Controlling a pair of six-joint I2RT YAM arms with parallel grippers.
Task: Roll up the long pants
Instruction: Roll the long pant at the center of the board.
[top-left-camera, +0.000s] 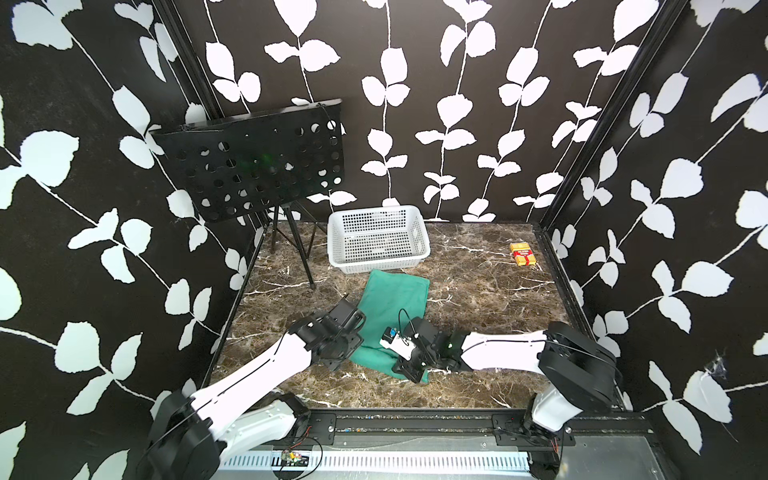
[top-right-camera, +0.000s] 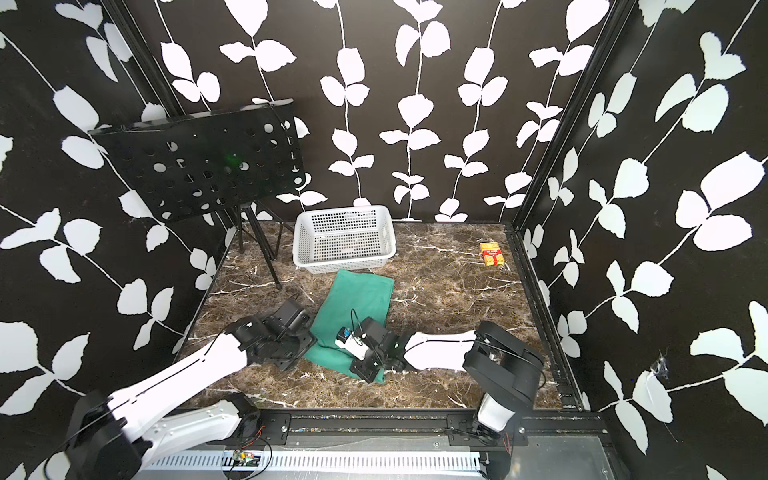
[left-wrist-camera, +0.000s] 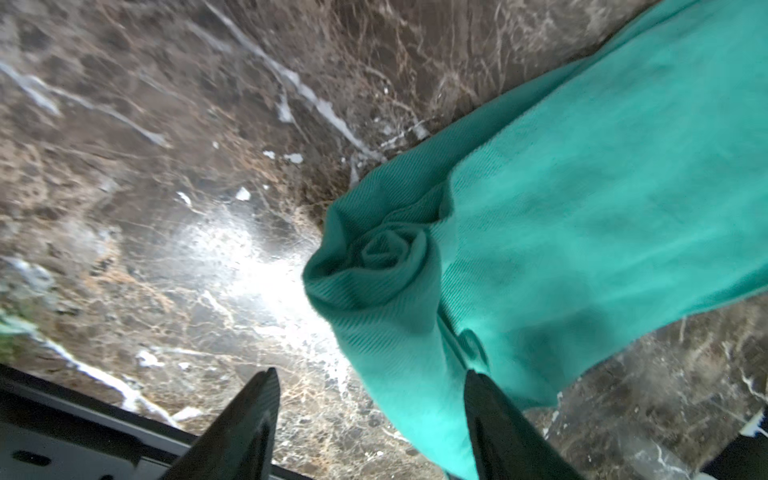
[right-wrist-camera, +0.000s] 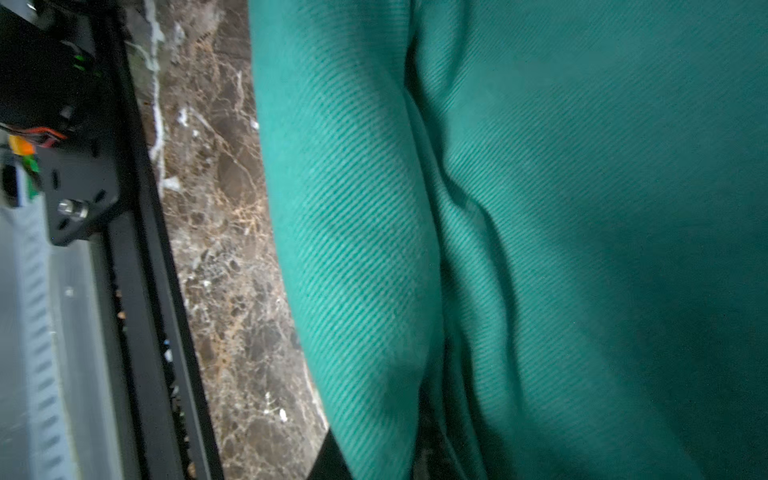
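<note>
While left gripper (left-wrist-camera: 374, 399) gapes beside the long pants (top-left-camera: 395, 299), right gripper (top-left-camera: 409, 372) seemingly pinches.

The white basket (top-left-camera: 378, 239) is occupying the rear middle of the worktop (top-left-camera: 478, 299). Left of the basket, the music stand (top-left-camera: 253, 162) is overhanging the corner, and its tripod legs (top-left-camera: 301, 257) are barring low passage. Directly in front of the basket, the long pants (top-left-camera: 392, 303) are covering the surface, lying just beside its front wall. The left arm (top-left-camera: 257, 374) and right arm (top-left-camera: 498, 351) are crowding the cloth's end farthest from the basket. Right of the basket, open marble is running to a small yellow-red box (top-left-camera: 523, 253) by the side wall, giving free passage.
</note>
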